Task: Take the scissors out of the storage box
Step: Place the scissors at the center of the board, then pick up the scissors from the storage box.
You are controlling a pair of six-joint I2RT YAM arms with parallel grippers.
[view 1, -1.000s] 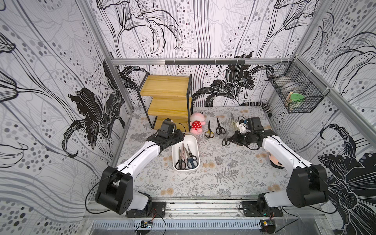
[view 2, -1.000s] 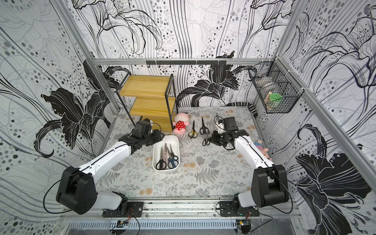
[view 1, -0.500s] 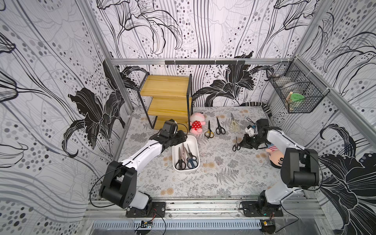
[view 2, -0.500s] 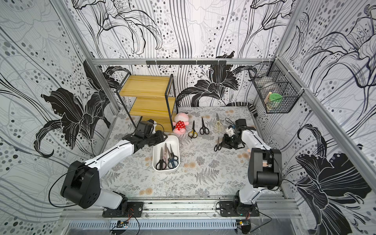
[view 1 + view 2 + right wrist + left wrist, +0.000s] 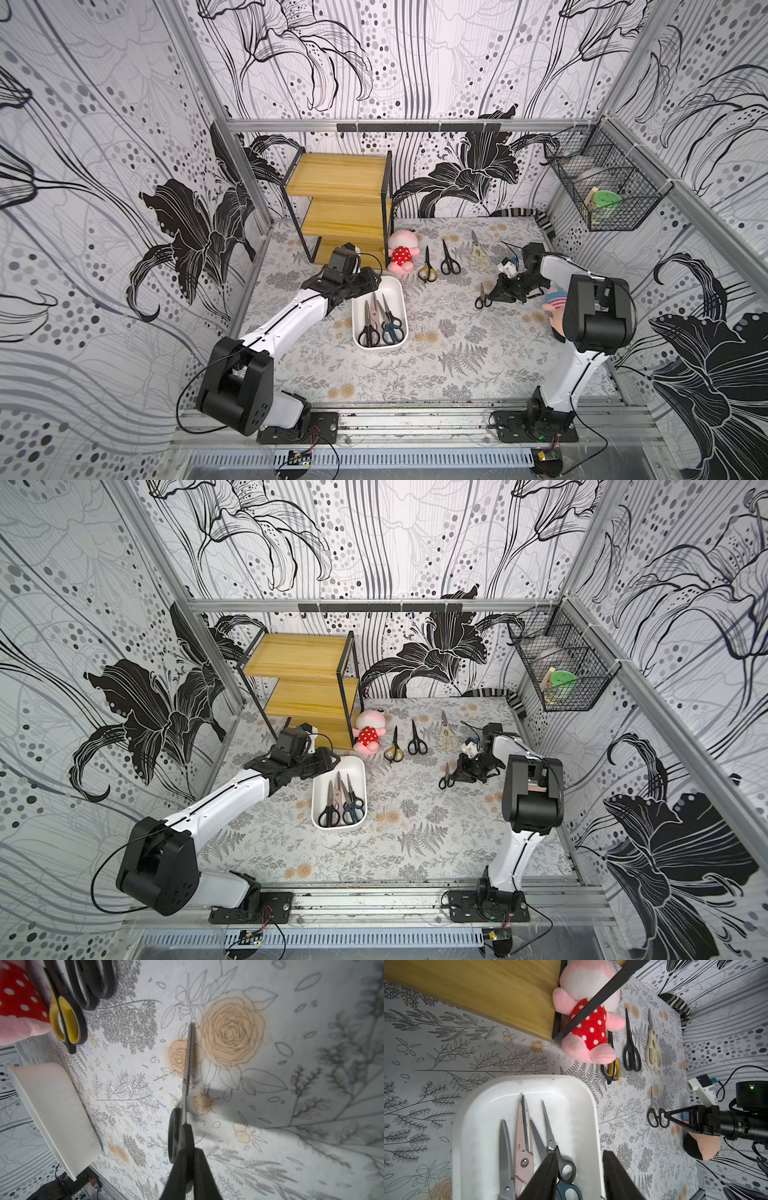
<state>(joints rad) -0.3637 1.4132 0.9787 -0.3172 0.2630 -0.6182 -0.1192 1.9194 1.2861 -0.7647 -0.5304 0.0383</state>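
Note:
The white storage box [image 5: 391, 286] [image 5: 353, 765] lies mid-table holding several scissors: a black-handled pair [image 5: 368, 328], a long pale pink pair [image 5: 522, 1147] and a blue-handled pair [image 5: 393, 331]. My left gripper [image 5: 579, 1153] [image 5: 365, 282] is open over the box's far end; one finger [image 5: 546, 1174] covers a small black-handled pair [image 5: 564, 1167], while its partner hangs past the rim. My right gripper [image 5: 192, 1153] [image 5: 497, 293] is shut on the handle of small black scissors [image 5: 188, 1076] [image 5: 482, 297] [image 5: 445, 778], low over the table to the right of the box.
Yellow-black scissors [image 5: 427, 269], black scissors [image 5: 449, 261] and cream scissors [image 5: 478, 254] lie in a row behind. A pink plush [image 5: 401, 253] leans by the wooden shelf [image 5: 340, 195]. A doll [image 5: 555, 301] lies under the right arm. A wire basket [image 5: 602, 195] hangs on the right wall.
My right gripper has carried the small black scissors to the right, and its arm has folded back. My left gripper has barely moved over the box's far end.

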